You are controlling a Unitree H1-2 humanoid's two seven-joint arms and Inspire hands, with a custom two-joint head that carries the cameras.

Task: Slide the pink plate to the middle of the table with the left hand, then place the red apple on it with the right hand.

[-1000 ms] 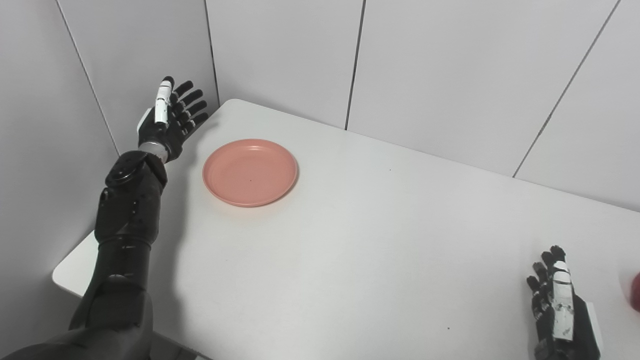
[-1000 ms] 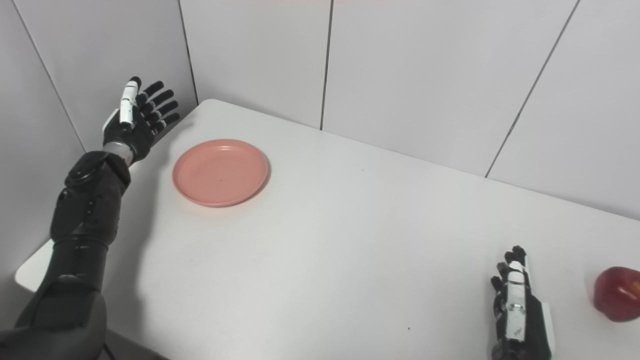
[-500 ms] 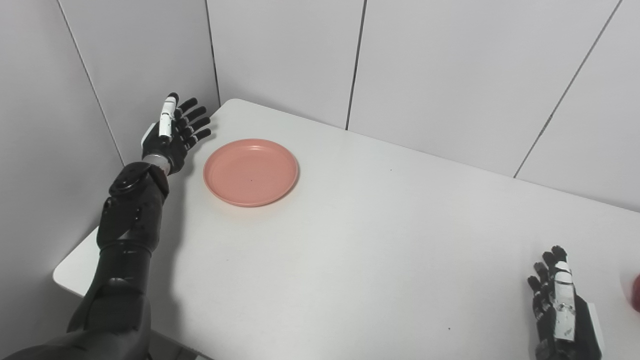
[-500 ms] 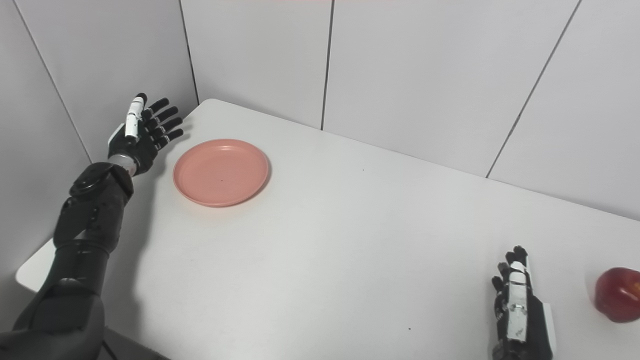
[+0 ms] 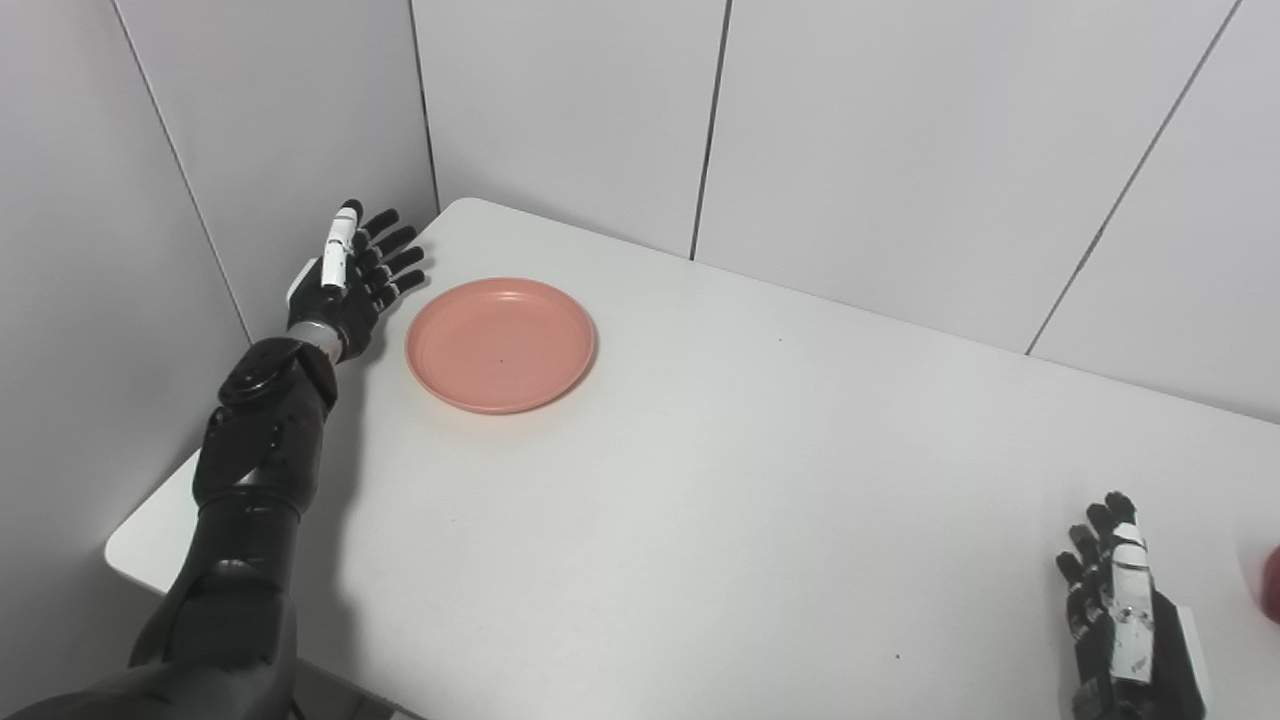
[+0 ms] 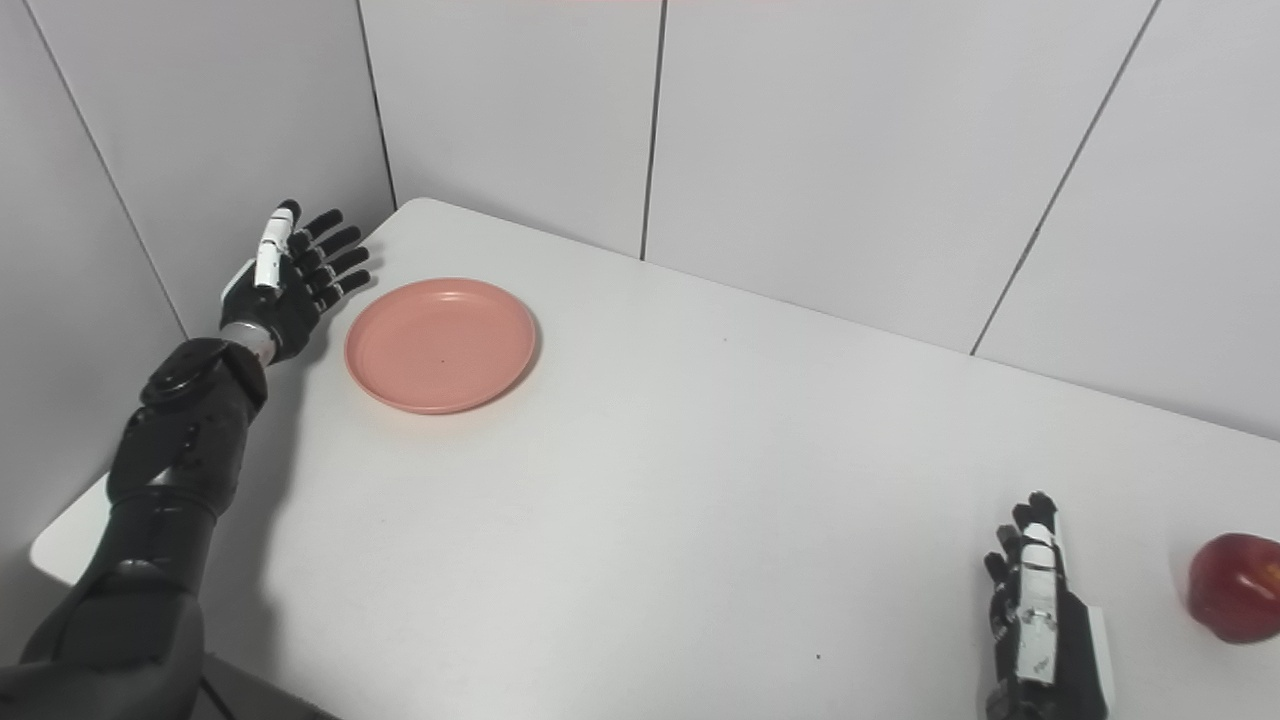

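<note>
Pale grey wall panels (image 5: 850, 150) with dark seams close in a white table (image 5: 700, 500) on two sides, meeting at the far left corner.

Nearest the camera, at the bottom right, the right hand (image 6: 1040, 620) sits low over the table's near edge with its thumb side turned up. Its fingers (image 6: 1030, 525) point away from the robot, stretched fairly straight and lying close together, and they hold nothing. Just to the right of it, apart from it, the red apple (image 6: 1235, 587) rests on the table close to the picture's right border; in the left eye view only a sliver of it shows at the edge.

At the near left, the dark left arm (image 5: 250, 500) rises from the bottom corner along the table's left edge.

Farther back, the left hand (image 5: 350, 280) is raised at the table's far left edge, palm facing right toward the plate. Its fingers (image 5: 395, 262) are extended and slightly fanned, gripping nothing.

Just beside that hand, with a narrow gap between them, the pink plate (image 5: 500, 345) lies flat on the table in its far left part, near the corner of the walls. Its dish is bare.
</note>
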